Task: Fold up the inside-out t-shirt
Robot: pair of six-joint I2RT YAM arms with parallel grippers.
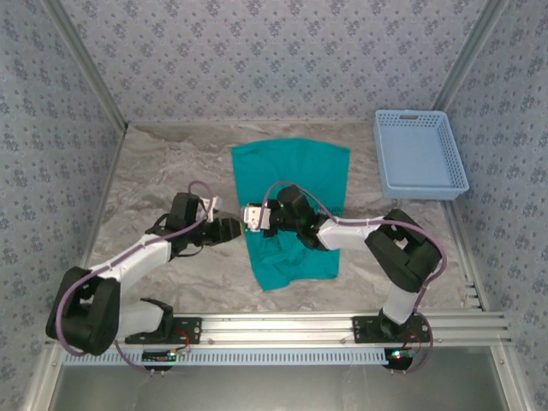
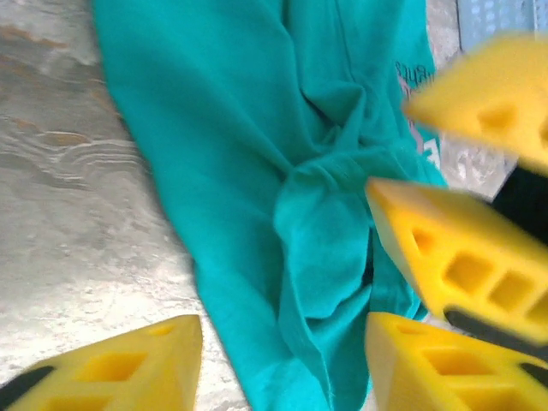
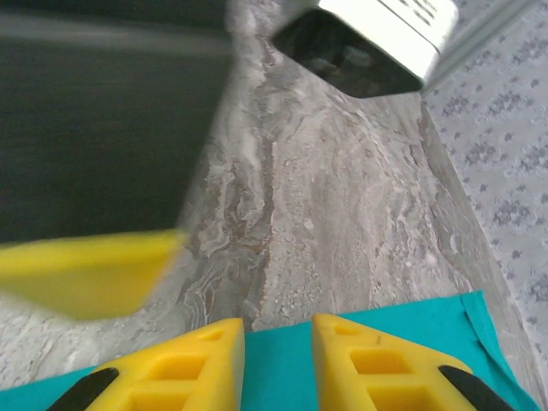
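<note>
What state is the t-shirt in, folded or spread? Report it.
Neither fully: the t-shirt lies flat at its far end, but it is bunched and wrinkled at the near end.

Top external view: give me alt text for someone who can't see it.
A teal t-shirt lies partly rumpled on a grey marbled table, with the left gripper and right gripper nearly meeting at its left edge. A light blue basket sits to the shirt's right.
</note>
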